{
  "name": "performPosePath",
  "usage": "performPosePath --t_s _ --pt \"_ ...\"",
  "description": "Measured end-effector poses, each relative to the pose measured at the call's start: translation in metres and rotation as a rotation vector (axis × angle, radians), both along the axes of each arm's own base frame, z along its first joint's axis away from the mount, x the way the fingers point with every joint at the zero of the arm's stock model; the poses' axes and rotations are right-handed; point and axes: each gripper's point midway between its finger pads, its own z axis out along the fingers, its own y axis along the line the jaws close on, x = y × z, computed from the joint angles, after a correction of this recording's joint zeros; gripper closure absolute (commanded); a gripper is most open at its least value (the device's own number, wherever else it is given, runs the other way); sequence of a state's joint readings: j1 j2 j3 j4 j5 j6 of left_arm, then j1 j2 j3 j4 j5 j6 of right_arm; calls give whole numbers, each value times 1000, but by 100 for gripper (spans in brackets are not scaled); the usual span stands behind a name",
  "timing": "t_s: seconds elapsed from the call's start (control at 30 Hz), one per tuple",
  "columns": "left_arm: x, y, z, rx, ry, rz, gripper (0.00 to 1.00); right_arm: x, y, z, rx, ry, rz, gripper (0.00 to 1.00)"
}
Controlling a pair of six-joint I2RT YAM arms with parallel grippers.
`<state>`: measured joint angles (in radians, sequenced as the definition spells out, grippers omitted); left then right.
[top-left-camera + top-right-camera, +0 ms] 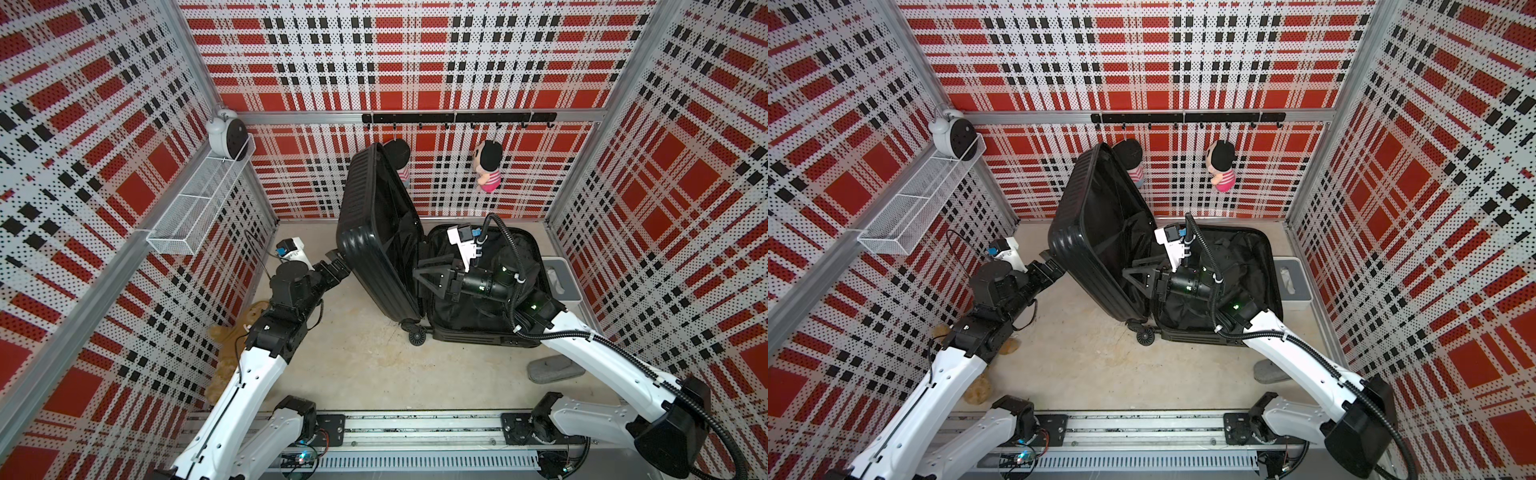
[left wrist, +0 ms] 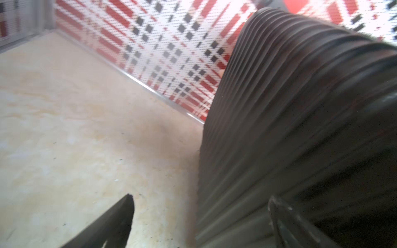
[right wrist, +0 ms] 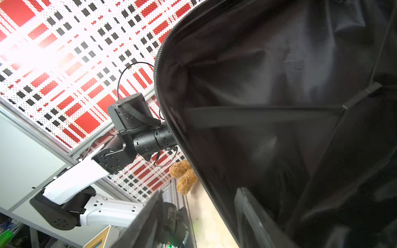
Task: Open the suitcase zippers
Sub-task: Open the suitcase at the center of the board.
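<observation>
Black hard-shell suitcase [image 1: 370, 232] lies open on the floor [image 1: 365, 365], toward the back right corner. One half lies flat with its lining up, close to the right edge. The other half stands raised and tilted, its ribbed outside facing the left edge and its top rim up in front of the back wall. The zippers [image 3: 157, 81] are parted: a toothed track runs round the raised half's rim, clear in the right wrist view; the pulls are not made out. One caster wheel [image 1: 417, 336] shows at the near end of the hinge line. The left gripper [image 1: 338, 264] is well above the floor by the ribbed outside of the raised half, jaws spread wide. In the left wrist view one finger [image 2: 287, 223] is over the ribs and the other [image 2: 120, 219] over bare floor; nothing is clamped. The right gripper [image 1: 417, 268] reaches across the flat half, inside the case, pointing at the raised half's lining, with its jaws apart. In the right wrist view the rim passes between its fingers [image 3: 150, 214]; contact cannot be told. A grey-and-white box [image 1: 561, 282] sits just beside the flat half at the right edge. A grey slipper [image 1: 555, 370] lies near the front right. A brown plush toy [image 1: 232, 345] is at the left edge, under the left arm. On the back wall a hook rail [image 1: 457, 117] carries two dolls [image 1: 488, 166]. A wire basket [image 1: 195, 208] on the left wall holds an alarm clock [image 1: 226, 133].
</observation>
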<state>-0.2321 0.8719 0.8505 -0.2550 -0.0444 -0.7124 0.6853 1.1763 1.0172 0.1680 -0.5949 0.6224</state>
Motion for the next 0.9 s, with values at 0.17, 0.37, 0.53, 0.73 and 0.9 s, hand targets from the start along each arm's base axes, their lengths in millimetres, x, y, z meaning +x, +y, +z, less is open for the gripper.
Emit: performPosePath --t_s 0.17,0.37,0.53,0.73,0.9 --pt "-2 31 -26 -3 50 74 1 5 -1 -20 -28 37 -26 39" --pt "-9 59 -58 -17 109 149 1 12 -6 -58 -96 108 -79 34" --pt "-21 80 -59 -22 117 216 0 17 -22 -81 -145 152 -151 30" --pt "-30 89 -25 -7 60 251 1 27 -55 -83 -135 152 -253 26" --pt "-39 95 3 12 8 285 1 34 -77 -86 -133 158 -322 22"
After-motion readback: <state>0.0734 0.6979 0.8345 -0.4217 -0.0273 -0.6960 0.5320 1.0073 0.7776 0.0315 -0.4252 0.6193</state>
